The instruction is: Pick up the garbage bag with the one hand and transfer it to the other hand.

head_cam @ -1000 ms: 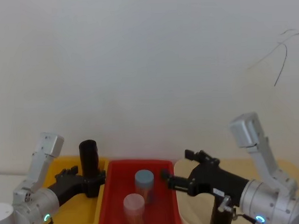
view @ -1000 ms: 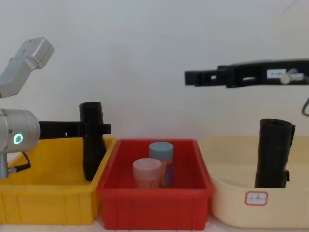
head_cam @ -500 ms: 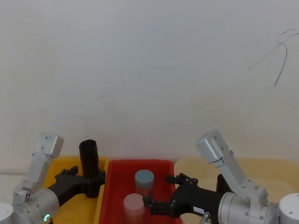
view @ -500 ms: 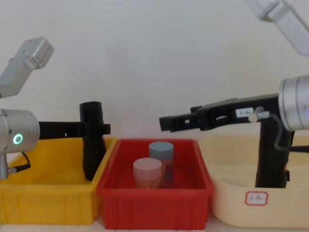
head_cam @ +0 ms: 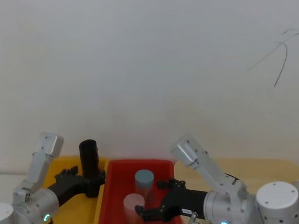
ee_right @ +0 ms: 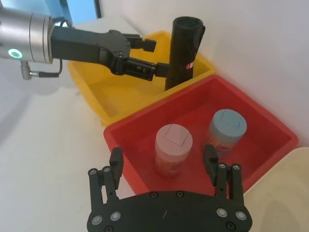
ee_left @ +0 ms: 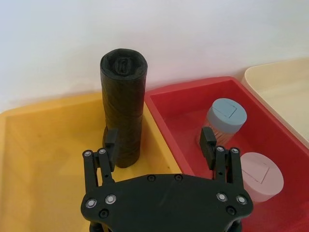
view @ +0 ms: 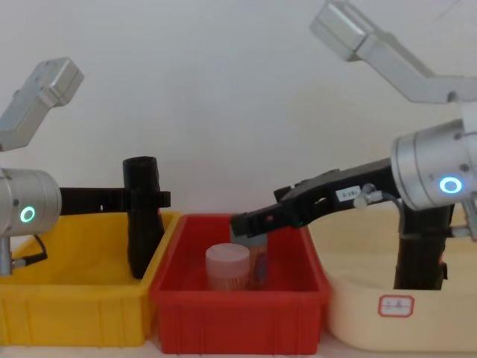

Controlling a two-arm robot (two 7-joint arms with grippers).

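The garbage bag (view: 143,216) is a stout black roll standing upright at the right end of the yellow bin (view: 74,306). My left gripper (view: 160,199), on the wrist with the green ring light, reaches across to it and is open. In the left wrist view one finger (ee_left: 111,141) lies against the garbage bag (ee_left: 123,106) while the other hangs apart over the red bin. My right gripper (view: 242,222), on the wrist with the blue light, is open and tilted down over the red bin (view: 238,294), holding nothing.
The red bin holds a pink-lidded jar (ee_right: 173,147) and a blue-lidded jar (ee_right: 228,129). A beige bin (view: 350,313) on the right holds another black roll (view: 421,253), partly behind my right arm. A white wall stands close behind.
My right arm has swung down and leftward from above the beige bin to over the red bin's jars. My left gripper and the garbage bag have not moved.
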